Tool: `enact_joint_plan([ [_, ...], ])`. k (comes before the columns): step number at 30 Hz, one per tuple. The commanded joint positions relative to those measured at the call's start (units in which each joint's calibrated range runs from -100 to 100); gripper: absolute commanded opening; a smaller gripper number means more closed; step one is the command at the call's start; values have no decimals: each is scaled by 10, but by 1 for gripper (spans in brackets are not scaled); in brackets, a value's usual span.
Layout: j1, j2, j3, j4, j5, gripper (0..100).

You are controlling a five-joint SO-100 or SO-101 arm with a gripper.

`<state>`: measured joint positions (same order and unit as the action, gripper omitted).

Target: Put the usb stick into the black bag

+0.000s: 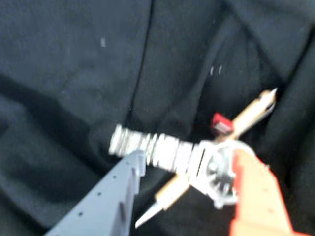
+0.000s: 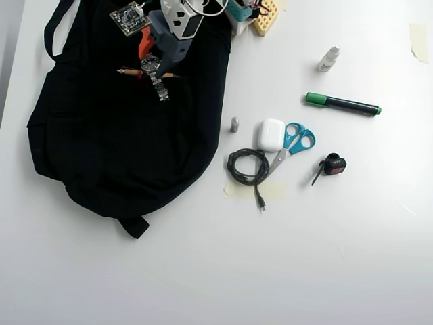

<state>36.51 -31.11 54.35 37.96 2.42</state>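
- The usb stick [image 1: 221, 123] lies on the black bag [image 1: 74, 73], its red end showing beside a pencil [image 1: 248, 116] in the wrist view.
- A metal wristwatch [image 1: 162, 150] lies across the pencil on the same fabric.
- The hand [image 1: 189, 196] hangs over the watch, its grey and orange fingers apart and gripping nothing.
- On the white tabletop [image 2: 304, 271], well apart from the bag, are a green marker [image 2: 342, 103], scissors [image 2: 292, 145] and a coiled cable [image 2: 247, 167].

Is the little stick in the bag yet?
Looks nearly done. The usb stick, only its red end showing, lies on the black bag beside a watch and a pencil. The gripper hangs open above, holding nothing. Left: moving the arm away. Whether the stick sits inside a pocket, I cannot tell.
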Motion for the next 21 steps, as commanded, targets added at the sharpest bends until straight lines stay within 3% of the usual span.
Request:
enact_joint_plan([
  [1,-26,-15,-39,11,-1,4],
  [8,-243,-254,83,40,-7,2],
  [11,-313,-326,173,31,-80,2],
  [13,-329,-340,197,31,-104,2],
  [21,-353,-469,253,31,-104,2],
])
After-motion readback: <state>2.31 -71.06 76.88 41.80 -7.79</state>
